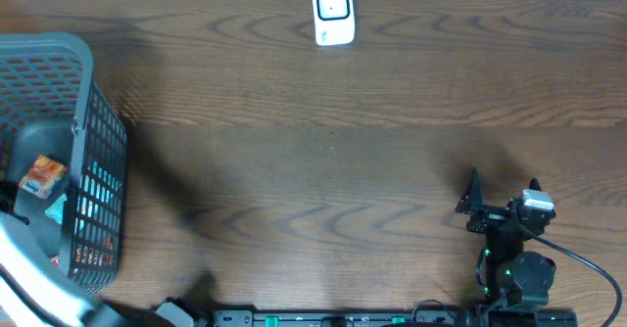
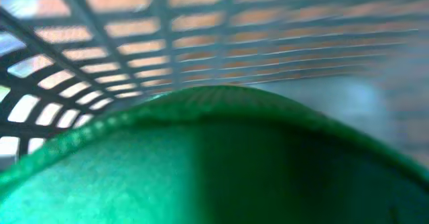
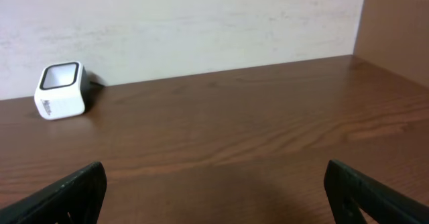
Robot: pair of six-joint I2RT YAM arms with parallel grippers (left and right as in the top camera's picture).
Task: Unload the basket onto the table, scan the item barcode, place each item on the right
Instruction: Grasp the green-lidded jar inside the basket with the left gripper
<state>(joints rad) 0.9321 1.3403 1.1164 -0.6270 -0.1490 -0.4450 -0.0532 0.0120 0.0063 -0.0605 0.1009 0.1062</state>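
Note:
A green item (image 2: 167, 170) fills the lower part of the left wrist view, pressed close to the camera, with the basket's mesh wall (image 2: 167, 36) behind it. My left arm (image 1: 29, 278) reaches down into the grey basket (image 1: 98, 170) at the table's left edge. Its fingers are hidden in both views, so I cannot tell whether they hold the green item. The white barcode scanner (image 1: 333, 14) stands at the far edge; in the right wrist view the scanner (image 3: 62, 90) is far left. My right gripper (image 1: 502, 202) rests near the front right, open and empty (image 3: 214, 190).
The basket also holds an orange packet (image 1: 43, 175) and a teal item (image 1: 56, 210). A black cable (image 1: 588, 268) runs from the right arm toward the front right corner. A pale wall (image 3: 201, 23) rises behind the scanner.

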